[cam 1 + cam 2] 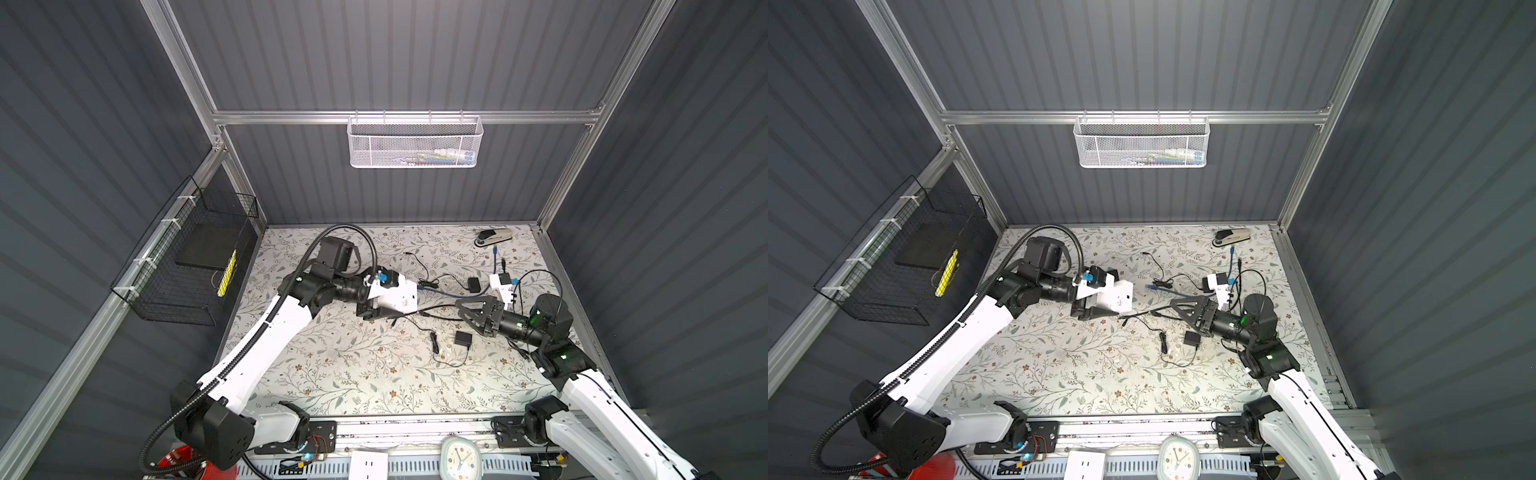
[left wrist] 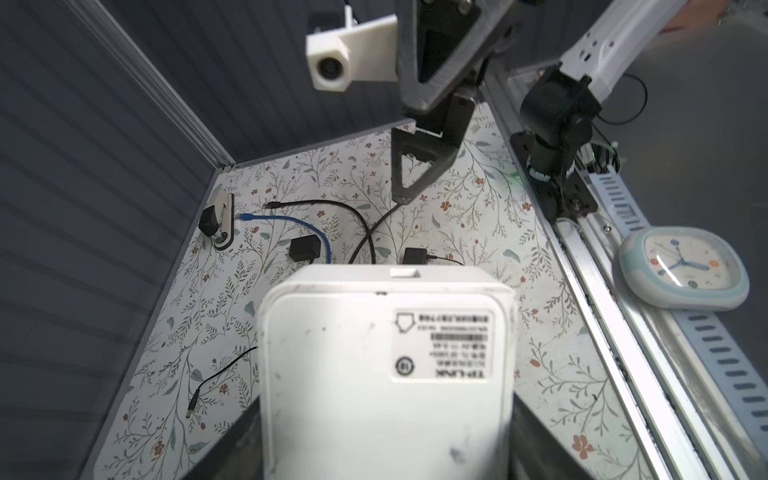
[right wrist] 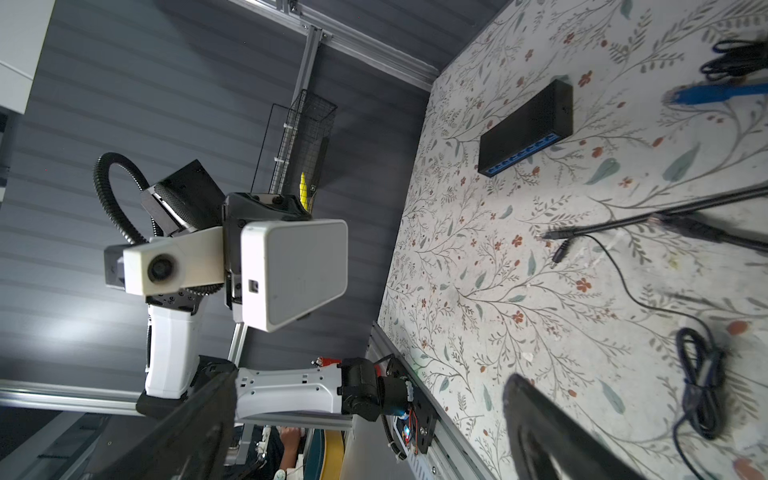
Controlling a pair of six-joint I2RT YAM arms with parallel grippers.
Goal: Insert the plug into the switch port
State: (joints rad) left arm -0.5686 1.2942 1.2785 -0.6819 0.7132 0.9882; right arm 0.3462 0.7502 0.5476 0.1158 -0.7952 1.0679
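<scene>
My left gripper (image 1: pixel 374 309) is shut on a white switch (image 1: pixel 395 297), holding it above the table. The switch's labelled side fills the left wrist view (image 2: pixel 386 374), between both fingers (image 2: pixel 232 440). A small square port (image 3: pixel 252 286) shows on its narrow end. A black plug (image 3: pixel 552 235) on a thick cable lies on the table, seen in both top views (image 1: pixel 392 322) (image 1: pixel 1123 318). My right gripper (image 1: pixel 461 311) (image 3: pixel 368 378) stands open to the switch's right, turned on its side. Its fingers are well above that cable.
A black switch with blue ports (image 3: pixel 525 129) lies near the back wall. A blue network cable (image 1: pixel 424 286), two black adapters (image 1: pixel 473 284) (image 1: pixel 462 338) and thin cables lie mid-table. A stapler (image 1: pixel 494 237) sits back right, a clock (image 1: pixel 461 457) at the front rail.
</scene>
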